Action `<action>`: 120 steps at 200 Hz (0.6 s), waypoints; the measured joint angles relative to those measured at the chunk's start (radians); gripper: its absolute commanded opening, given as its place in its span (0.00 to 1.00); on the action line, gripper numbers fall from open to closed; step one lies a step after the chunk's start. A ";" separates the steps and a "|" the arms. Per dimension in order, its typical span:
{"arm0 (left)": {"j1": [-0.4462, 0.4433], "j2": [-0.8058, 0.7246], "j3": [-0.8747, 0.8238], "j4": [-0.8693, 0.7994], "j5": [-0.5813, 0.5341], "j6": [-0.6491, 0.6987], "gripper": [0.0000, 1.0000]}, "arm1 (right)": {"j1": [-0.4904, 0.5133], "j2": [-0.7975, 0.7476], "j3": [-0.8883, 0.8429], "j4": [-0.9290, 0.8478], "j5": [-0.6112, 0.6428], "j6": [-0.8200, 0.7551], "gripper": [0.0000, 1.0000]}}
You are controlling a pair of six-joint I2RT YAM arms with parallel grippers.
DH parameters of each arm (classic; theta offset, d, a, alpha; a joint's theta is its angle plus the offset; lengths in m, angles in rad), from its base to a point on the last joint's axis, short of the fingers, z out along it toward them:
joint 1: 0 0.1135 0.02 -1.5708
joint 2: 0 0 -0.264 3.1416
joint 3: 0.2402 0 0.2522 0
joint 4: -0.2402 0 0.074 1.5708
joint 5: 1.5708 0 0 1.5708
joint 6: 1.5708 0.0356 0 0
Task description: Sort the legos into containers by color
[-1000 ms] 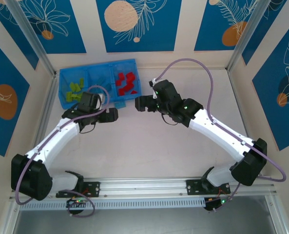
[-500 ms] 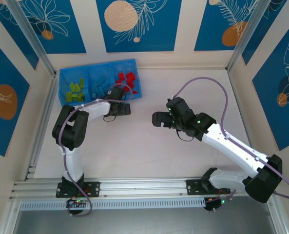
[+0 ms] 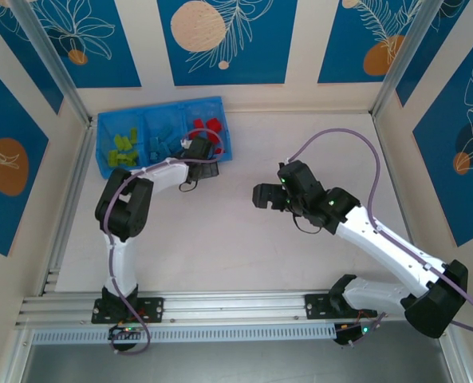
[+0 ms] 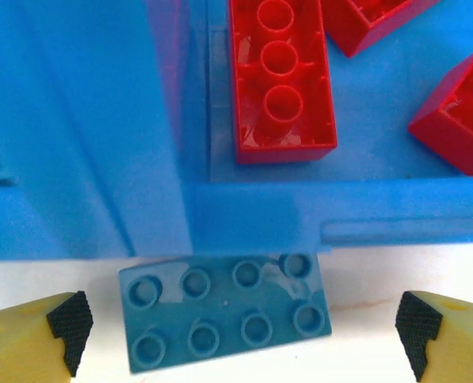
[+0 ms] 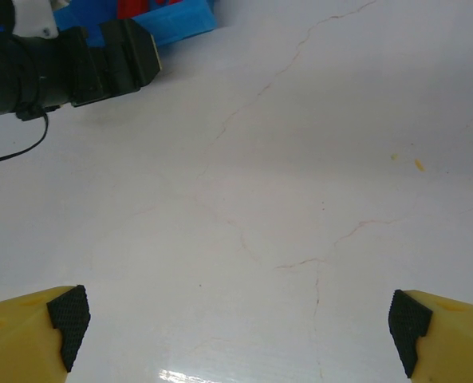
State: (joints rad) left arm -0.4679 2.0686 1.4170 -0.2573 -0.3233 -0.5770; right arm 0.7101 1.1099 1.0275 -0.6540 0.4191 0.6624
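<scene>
The tray (image 3: 160,108) is bright blue, and its lime green bricks (image 3: 123,148), light blue bricks (image 3: 163,144) and red bricks (image 3: 206,128) are plain-coloured. One teal-blue brick (image 4: 224,311) shows against the white table (image 3: 244,239). The wall panels (image 3: 244,48) are blue with white leaf outlines and orange discs.

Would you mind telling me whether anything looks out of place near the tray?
Yes: one teal-blue eight-stud plastic brick lies on the white table, just outside the bright-blue plastic tray. It sits slightly askew along the outer wall of the compartment holding red plastic bricks, not in any compartment.
</scene>
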 measured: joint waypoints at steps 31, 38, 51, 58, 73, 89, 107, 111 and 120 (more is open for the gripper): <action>0.000 0.026 0.013 -0.013 0.001 -0.008 0.85 | -0.003 -0.032 -0.017 -0.011 0.000 0.002 0.99; 0.000 0.028 0.013 -0.015 0.002 -0.013 0.83 | -0.003 -0.036 -0.020 -0.012 -0.001 0.004 0.99; 0.000 0.031 0.013 -0.020 0.005 -0.019 0.81 | -0.004 -0.042 -0.024 -0.014 -0.004 0.008 0.99; 0.000 0.032 0.013 -0.021 0.007 -0.020 0.79 | -0.004 -0.042 -0.026 -0.014 -0.004 0.011 0.99; 0.000 0.032 0.011 -0.020 0.012 -0.025 0.75 | -0.004 -0.042 -0.027 -0.016 -0.008 0.015 0.99; 0.000 0.031 -0.003 -0.011 0.021 -0.022 0.72 | -0.004 -0.042 -0.027 -0.016 -0.010 0.019 0.99; 0.001 0.008 -0.038 0.018 0.035 -0.020 0.70 | -0.004 -0.042 -0.027 -0.016 -0.016 0.023 0.99; 0.001 -0.001 -0.051 0.024 0.040 -0.019 0.69 | -0.004 -0.042 -0.027 -0.016 -0.016 0.024 0.99; 0.001 -0.027 -0.084 0.030 0.056 -0.019 0.69 | -0.004 -0.042 -0.027 -0.016 -0.019 0.026 0.99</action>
State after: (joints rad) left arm -0.4671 2.0415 1.3331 -0.2272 -0.2668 -0.5957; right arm 0.7063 1.0676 1.0008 -0.6704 0.3996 0.6888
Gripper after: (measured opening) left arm 0.697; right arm 0.986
